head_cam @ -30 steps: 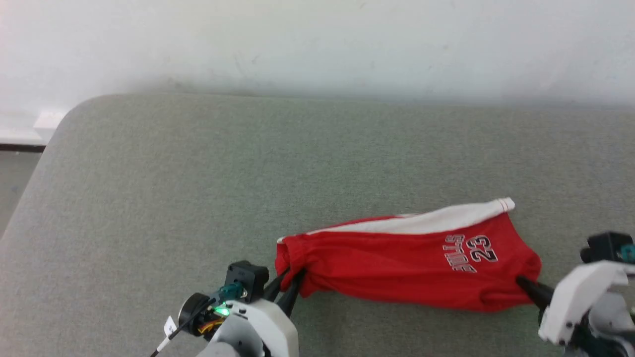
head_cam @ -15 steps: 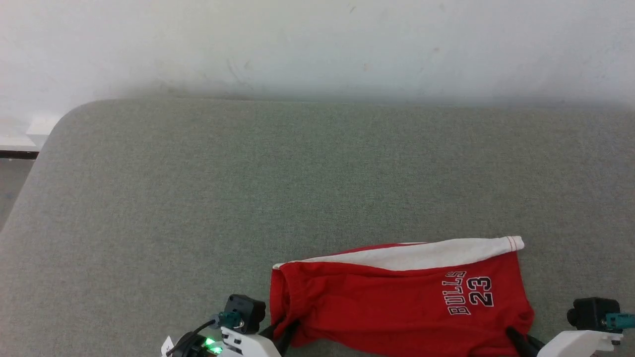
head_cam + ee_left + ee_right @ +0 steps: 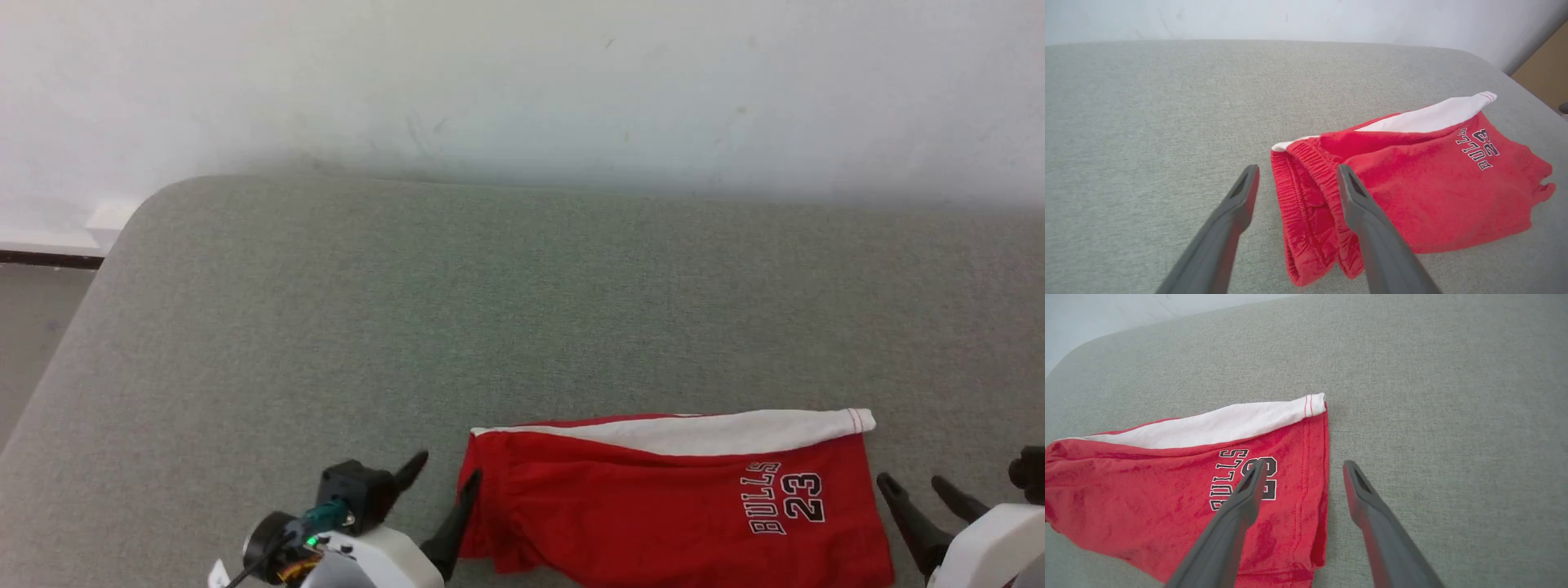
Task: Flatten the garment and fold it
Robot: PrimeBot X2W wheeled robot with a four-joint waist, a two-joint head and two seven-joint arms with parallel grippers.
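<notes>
— Looking down from the head, what's around?
— A grey padded table against a white wall. The garment lies flat near the front edge, white stripe on the far side. The left gripper is spread at the waistband end and the right gripper is spread just beside the leg hem. Neither holds cloth.
— Left wrist?
— Fingers apart: one over the bunched waistband, the other over bare table.
— Right wrist?
— Fingers apart: one crosses the "23", the other is over the table past the hem.
</notes>
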